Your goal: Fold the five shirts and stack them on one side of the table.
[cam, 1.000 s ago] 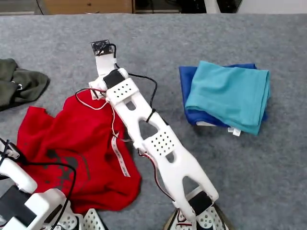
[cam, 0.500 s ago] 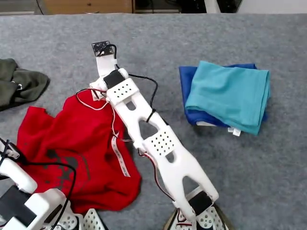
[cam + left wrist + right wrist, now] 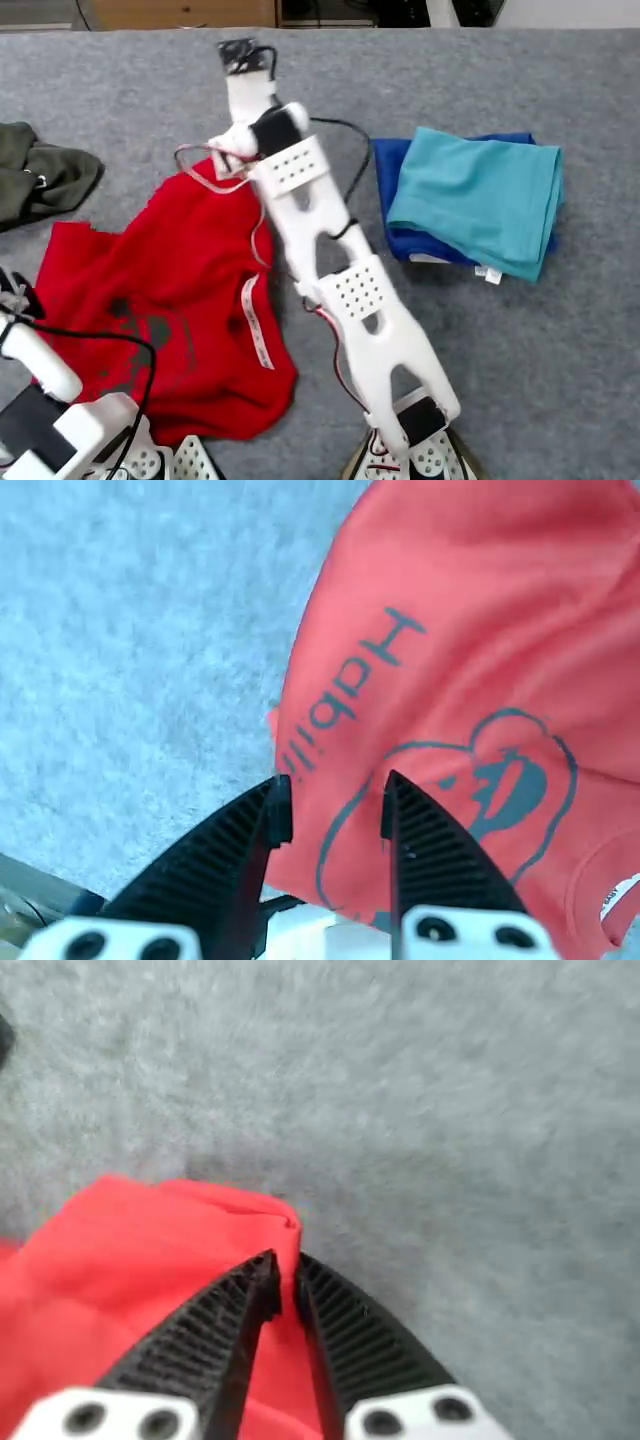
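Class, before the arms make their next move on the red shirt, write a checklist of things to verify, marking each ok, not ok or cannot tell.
1. Right gripper shut on a corner of the red shirt: ok.
2. Left gripper gripping the red shirt: not ok, open over its print.
3. Red shirt lying flat: not ok, wrinkled.
4. Folded stack, teal shirt on blue shirt, apart from the red shirt: ok.
5. Dark green shirt folded: not ok, crumpled.

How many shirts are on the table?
4: red shirt spread out left, dark green shirt bunched at left edge, teal shirt folded atop blue shirt at right. Another may be hidden.
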Robot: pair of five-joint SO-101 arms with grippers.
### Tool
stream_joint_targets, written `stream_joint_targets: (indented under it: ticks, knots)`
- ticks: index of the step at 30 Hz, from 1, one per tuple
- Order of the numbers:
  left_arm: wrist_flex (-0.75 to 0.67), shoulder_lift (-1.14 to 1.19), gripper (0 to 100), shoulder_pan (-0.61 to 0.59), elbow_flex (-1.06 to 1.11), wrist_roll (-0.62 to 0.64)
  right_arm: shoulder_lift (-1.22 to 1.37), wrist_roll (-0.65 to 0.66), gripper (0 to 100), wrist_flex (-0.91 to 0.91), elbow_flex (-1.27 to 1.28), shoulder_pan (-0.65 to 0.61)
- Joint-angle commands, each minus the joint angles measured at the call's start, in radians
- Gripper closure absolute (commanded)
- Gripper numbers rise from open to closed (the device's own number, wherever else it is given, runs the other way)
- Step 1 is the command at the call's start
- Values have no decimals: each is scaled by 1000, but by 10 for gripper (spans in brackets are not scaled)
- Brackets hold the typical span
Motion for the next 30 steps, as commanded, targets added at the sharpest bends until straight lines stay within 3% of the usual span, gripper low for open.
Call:
stream_joint_targets:
  ticks: [1,7,14,17,23,30]
  knots:
    - [11,-27,839,60,-100,2,-102,26,998,34,-44,71]
    - [-14,-24,839,157,-157,147,-147,72,998,34,-67,236]
    - [-293,13,839,189,-158,612,-153,78,997,32,-68,354]
    - [-379,90,839,259,-163,640,-150,100,997,32,-68,406]
    - [-387,311,839,453,-221,674,-150,239,997,25,-68,507]
    - [-278,572,839,525,-560,847,-79,255,997,18,-67,415]
